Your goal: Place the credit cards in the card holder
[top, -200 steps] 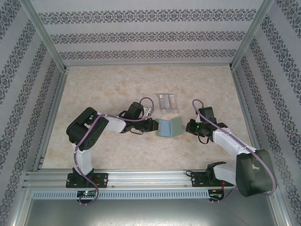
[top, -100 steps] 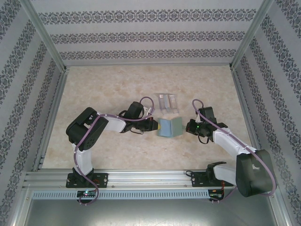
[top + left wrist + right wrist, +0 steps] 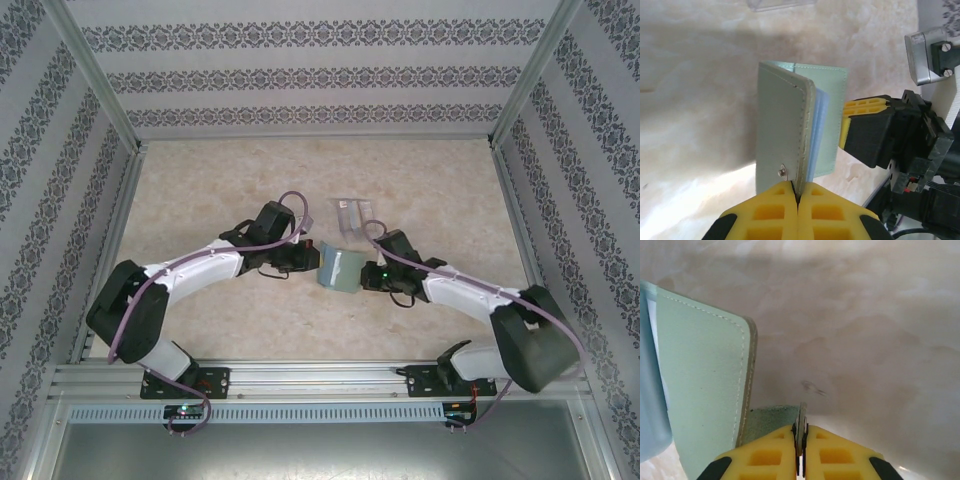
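Observation:
The sage-green card holder (image 3: 340, 268) stands on edge, part-open like a book, held between both arms at mid-table. My left gripper (image 3: 312, 258) is shut on the edge of one cover (image 3: 780, 135), just beside its snap stud (image 3: 783, 172). Pale blue inner sleeves (image 3: 821, 120) show between the covers. My right gripper (image 3: 366, 275) is shut on a thin flap (image 3: 802, 417) of the holder's other side; that cover (image 3: 700, 390) rises at the left of the right wrist view. The credit cards (image 3: 355, 214) lie flat on the table just beyond the holder; an edge of a card (image 3: 780, 4) shows in the left wrist view.
The marble-patterned tabletop (image 3: 220, 190) is walled in by patterned panels (image 3: 320, 75) at the back and both sides. An aluminium rail (image 3: 320, 375) runs along the near edge by the arm bases. My right gripper's fingers (image 3: 860, 117) sit at the holder's right side.
Both grippers moved left and the holder shifted a little left, folding narrower. The left arm's elbow swung down to the left; the right arm reached further left.

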Controlling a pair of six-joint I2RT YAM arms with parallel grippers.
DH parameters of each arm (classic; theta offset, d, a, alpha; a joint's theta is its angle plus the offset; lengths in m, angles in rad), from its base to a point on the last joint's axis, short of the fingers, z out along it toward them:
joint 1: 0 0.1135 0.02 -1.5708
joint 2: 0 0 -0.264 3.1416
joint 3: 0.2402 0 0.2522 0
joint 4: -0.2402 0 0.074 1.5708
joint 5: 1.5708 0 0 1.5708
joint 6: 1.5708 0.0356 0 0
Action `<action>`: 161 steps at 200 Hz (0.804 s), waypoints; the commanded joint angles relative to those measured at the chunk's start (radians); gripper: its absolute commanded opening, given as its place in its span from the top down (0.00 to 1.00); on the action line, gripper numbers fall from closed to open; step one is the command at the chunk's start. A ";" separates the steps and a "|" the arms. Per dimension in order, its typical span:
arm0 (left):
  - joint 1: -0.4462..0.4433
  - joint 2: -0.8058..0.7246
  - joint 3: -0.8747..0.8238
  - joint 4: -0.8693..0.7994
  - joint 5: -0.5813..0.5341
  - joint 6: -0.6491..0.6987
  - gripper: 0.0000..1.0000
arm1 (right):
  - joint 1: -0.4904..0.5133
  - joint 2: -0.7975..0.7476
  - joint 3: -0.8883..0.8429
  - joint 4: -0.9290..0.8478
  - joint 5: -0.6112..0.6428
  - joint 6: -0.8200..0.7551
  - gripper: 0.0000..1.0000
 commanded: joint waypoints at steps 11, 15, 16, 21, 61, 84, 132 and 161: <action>-0.001 0.032 0.058 -0.265 -0.079 0.059 1.00 | 0.022 0.045 0.055 0.038 0.033 0.031 0.65; 0.000 0.040 0.066 -0.281 -0.089 0.056 1.00 | 0.017 0.042 0.059 0.036 0.020 0.029 0.61; 0.000 0.043 0.068 -0.285 -0.091 0.056 1.00 | 0.015 0.041 0.059 0.035 0.016 0.030 0.61; 0.001 0.052 0.076 -0.302 -0.098 0.053 1.00 | 0.006 0.032 0.062 0.028 0.002 0.027 0.59; 0.001 0.115 0.119 -0.320 -0.075 0.027 1.00 | -0.086 -0.131 0.039 -0.049 -0.035 -0.013 0.48; 0.001 0.148 0.155 -0.357 -0.081 0.018 1.00 | -0.077 -0.139 0.074 -0.065 -0.149 -0.050 0.45; 0.006 0.150 0.188 -0.408 -0.079 0.016 1.00 | -0.003 -0.024 0.076 0.061 -0.201 0.107 0.56; 0.018 0.086 0.194 -0.437 -0.077 0.042 1.00 | 0.025 0.079 0.100 0.067 -0.199 0.070 0.66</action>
